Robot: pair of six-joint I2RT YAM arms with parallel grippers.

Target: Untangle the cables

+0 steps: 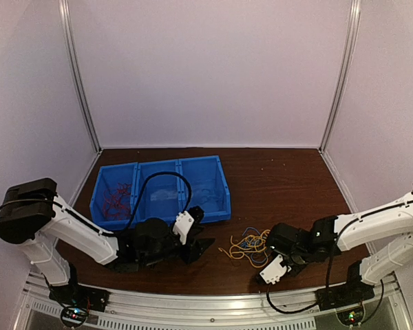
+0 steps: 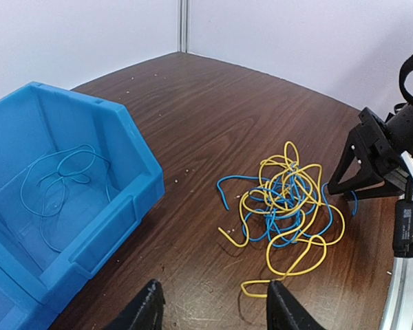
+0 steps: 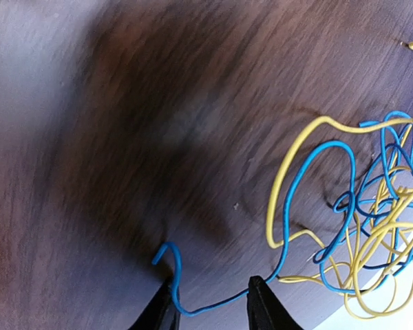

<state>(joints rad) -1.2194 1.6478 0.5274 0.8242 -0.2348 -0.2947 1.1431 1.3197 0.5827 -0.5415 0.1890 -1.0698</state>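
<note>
We saw a dark wood table (image 1: 289, 179), pale walls (image 1: 206, 69) around, yellow-and-blue cables (image 2: 286, 203) tangled near its front edge beside 3 blue bins (image 1: 213, 214), left tool (image 2: 213, 289) apart, right tool (image 3: 211, 285) apart astride 1 blue strand (image 3: 213, 305).

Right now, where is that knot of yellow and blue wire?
In the top view the knot lies on the brown table, right of centre, near the right end of the blue bins, beside the right arm's jaws, which straddle one blue strand.

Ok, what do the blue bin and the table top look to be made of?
Blue bin: probably moulded plastic, going by its uniform colour, soft sheen and rounded rim. Table top: wood or wood-look laminate, with dark brown grain and a semi-gloss shine.
</note>
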